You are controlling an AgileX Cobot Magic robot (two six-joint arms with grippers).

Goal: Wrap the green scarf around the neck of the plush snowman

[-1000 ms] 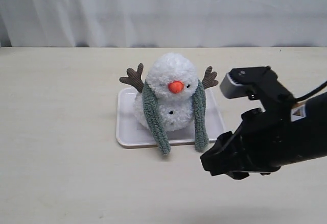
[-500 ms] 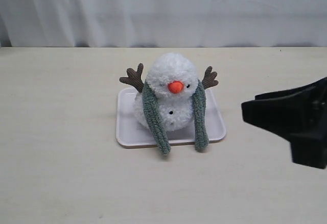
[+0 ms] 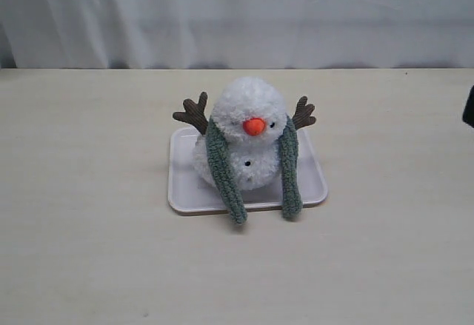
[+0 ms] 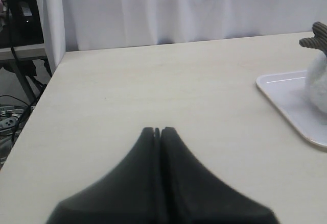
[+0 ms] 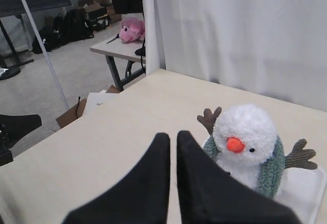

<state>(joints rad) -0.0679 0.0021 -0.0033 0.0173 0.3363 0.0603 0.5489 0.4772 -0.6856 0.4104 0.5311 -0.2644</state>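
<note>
Two grippers, both empty. Left gripper (image 4: 157, 131): jaws pressed together above bare table (image 4: 127, 81), plush snowman (image 3: 248, 103) well off to its side. Right gripper (image 5: 172, 133): jaws almost touching, only a thin slit between them. Snowman sits just beyond its tips, on white tray (image 3: 185, 188). Green scarf (image 3: 222, 169) lies around snowman's neck (image 3: 252, 143), both ends hanging down front, past tray edge.

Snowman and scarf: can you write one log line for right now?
scarf: draped over snowman, both ends hanging down front | snowman: sitting on tray | left end effector: shut, empty | right end effector: shut, empty
</note>
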